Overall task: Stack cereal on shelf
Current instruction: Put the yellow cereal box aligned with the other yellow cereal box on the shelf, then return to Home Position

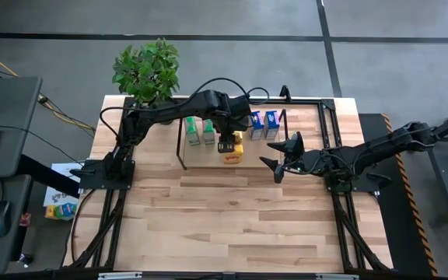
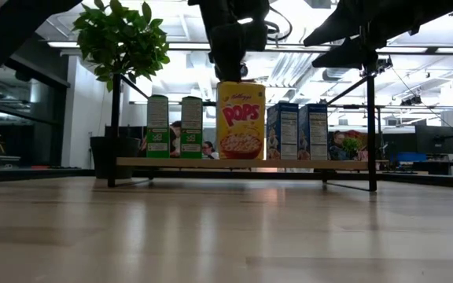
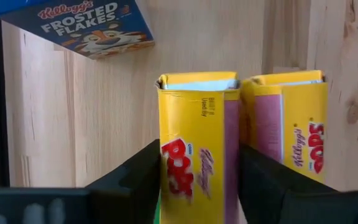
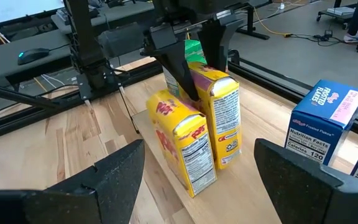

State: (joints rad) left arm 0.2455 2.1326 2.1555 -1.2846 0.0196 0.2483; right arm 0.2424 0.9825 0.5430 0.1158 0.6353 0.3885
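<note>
The shelf (image 1: pixel 308 124) stands at the table's far middle. On its board (image 2: pixel 321 163) stand two green cereal boxes (image 1: pixel 200 131) at the left and two blue ones (image 1: pixel 264 124) at the right. Two yellow boxes (image 1: pixel 233 153) stand side by side between them; in the low view one (image 2: pixel 241 120) hides the other. My left gripper (image 1: pixel 225 143) reaches over the shelf and is opening around one yellow box (image 3: pixel 194 143), with the other (image 3: pixel 291 124) right beside it. My right gripper (image 1: pixel 280 159) hovers open and empty just right of the yellow boxes. My left gripper has the yellow box between its two fingers, one finger (image 3: pixel 135 183) on each of two opposite sides (image 3: pixel 169 174). In the right wrist view the fingers (image 4: pixel 179 71) come slanting down from above onto the box's upper part (image 4: pixel 211 87). The box stands upright, its bottom on the shelf board (image 2: pixel 241 159).
A potted plant (image 1: pixel 148 68) stands at the table's far left corner behind the shelf. A larger black frame (image 1: pixel 341 202) runs round the table's edges. Bare wooden table (image 1: pixel 232 225) lies between the shelf and the near edge.
</note>
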